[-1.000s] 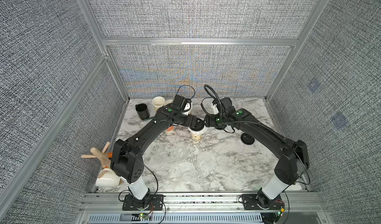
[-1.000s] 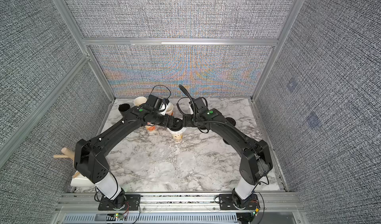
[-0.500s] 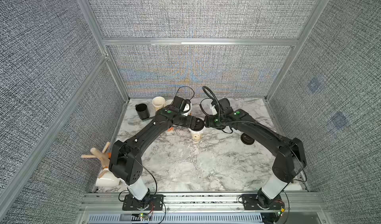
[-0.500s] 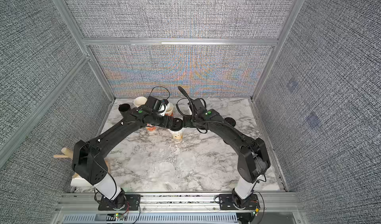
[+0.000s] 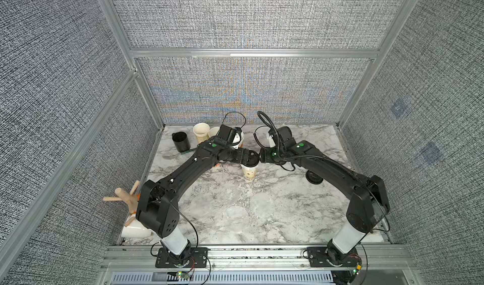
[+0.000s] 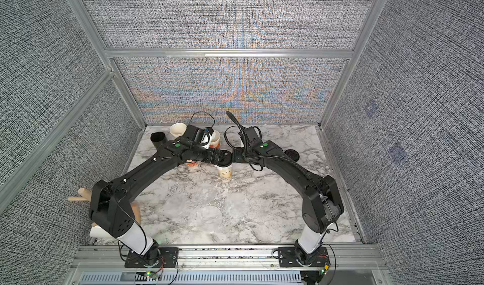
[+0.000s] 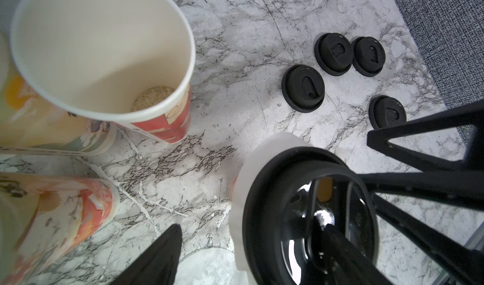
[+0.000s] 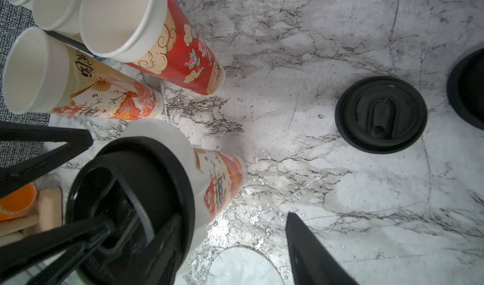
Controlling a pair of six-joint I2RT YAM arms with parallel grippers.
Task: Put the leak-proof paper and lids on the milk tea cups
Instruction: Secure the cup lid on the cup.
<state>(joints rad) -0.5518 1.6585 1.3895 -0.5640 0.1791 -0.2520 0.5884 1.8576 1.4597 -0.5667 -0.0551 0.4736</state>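
Note:
In the middle of the marble stands a milk tea cup with an orange-red print. A black lid sits on its mouth. A sheet of leak-proof paper sticks out from under the lid. My left gripper and right gripper meet above this cup. Both are open, each with one finger across the lid and the other beside the cup. Loose paper sheets lie flat on the marble. Open cups stand behind.
Several black lids lie on the marble to the right, one close by. A black mug and a fork are at the back left. A wooden rack stands at the left edge.
My right gripper has moved left, closer to the left gripper over the lidded cup, and its jaws have narrowed a little. The left arm has hardly moved.

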